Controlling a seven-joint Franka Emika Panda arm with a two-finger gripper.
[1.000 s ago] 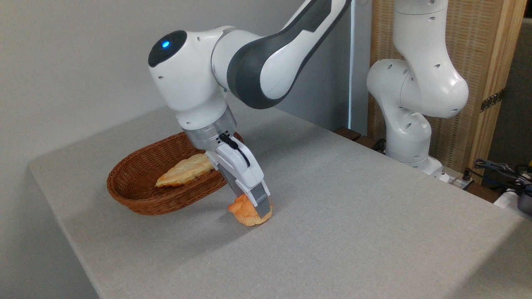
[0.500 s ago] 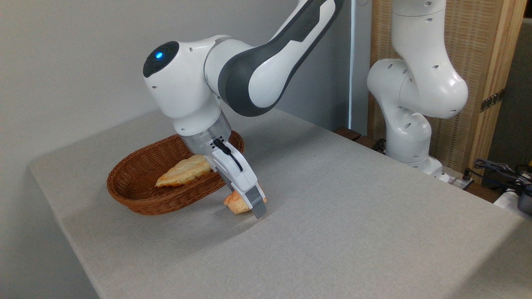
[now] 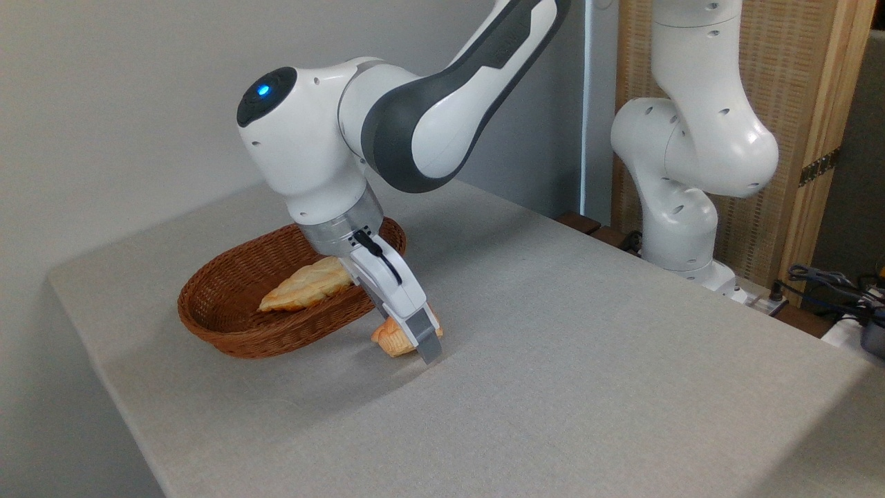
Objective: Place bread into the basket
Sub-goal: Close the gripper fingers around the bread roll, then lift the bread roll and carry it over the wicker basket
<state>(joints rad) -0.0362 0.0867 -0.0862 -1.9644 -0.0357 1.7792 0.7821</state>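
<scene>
Here the gripper (image 3: 413,340) is open at the bread (image 3: 391,340) just right of the basket (image 3: 228,330) at frame centre-left — a braided pastry (image 3: 305,291) is lying inside.

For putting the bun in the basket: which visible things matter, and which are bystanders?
Matter: bun, at the end effector; wicker basket.
Bystanders: braided pastry lying in the basket; cables at right; wooden screen behind.
</scene>
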